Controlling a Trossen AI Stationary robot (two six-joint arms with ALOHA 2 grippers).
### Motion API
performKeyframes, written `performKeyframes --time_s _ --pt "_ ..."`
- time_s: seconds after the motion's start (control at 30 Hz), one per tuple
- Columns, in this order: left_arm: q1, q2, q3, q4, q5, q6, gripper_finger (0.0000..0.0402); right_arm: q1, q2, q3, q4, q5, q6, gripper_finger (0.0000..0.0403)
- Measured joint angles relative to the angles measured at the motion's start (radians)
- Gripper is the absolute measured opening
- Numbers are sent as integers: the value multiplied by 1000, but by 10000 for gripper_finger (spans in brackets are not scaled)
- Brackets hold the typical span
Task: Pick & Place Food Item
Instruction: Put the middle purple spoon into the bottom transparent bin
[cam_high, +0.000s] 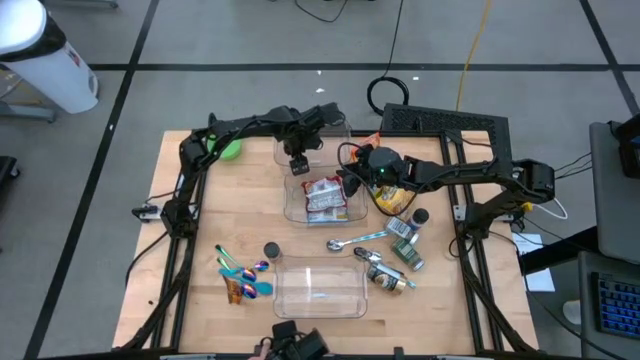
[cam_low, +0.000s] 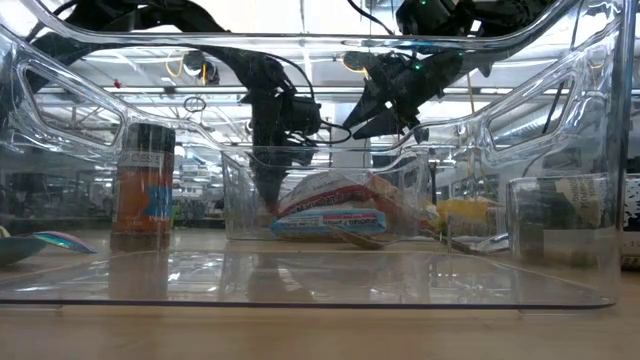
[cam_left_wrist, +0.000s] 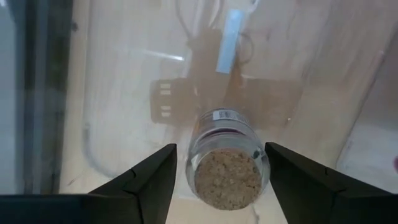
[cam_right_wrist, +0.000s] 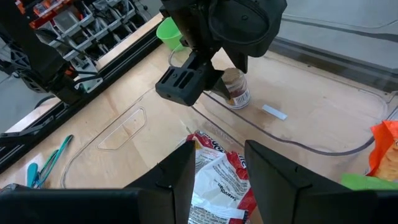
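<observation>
Wooden tabletop (cam_high: 200, 230) carries your clear containers, and the middle clear bin (cam_high: 325, 170) holds a red-and-white snack packet (cam_high: 325, 197) and the far one a small glass jar (cam_left_wrist: 227, 163) of brown crumbs. Your left gripper (cam_left_wrist: 221, 171) sits low over that jar with its fingers spread clear of the glass on both sides, gripping nothing. Your right gripper (cam_right_wrist: 217, 165) hangs above the packet, fingers parted and empty.

A small cork-topped glass jar (cam_left_wrist: 225, 167) with a label stands upright inside a clear bin (cam_high: 283, 152).
</observation>
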Motion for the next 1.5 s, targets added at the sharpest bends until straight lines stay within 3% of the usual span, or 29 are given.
performKeyframes --time_s 0.4,0.5,0.63,0.77,0.9,1.07,1.27,1.5 --pt "-3 -2 363 -279 25 -28 252 0 0 0 0 0 -16 130" --pt "4 -22 439 -348 165 -64 252 0 0 0 1 0 -15 130" --pt "14 -112 447 -331 413 -73 252 0 -9 0 -2 -3 8 130" --pt "22 -230 418 -317 484 -62 253 0 -37 0 -3 -2 5 130" --pt "38 -381 308 -282 492 -54 253 -4 -73 0 -1 1 -17 130" --pt "59 -623 16 -125 549 -101 253 -22 -117 0 2 2 -30 130" --pt "53 -947 -396 114 567 -268 253 -46 -137 0 7 2 -30 130" --pt "-45 -1278 -794 432 565 -569 253 -56 -136 0 48 3 -19 130"
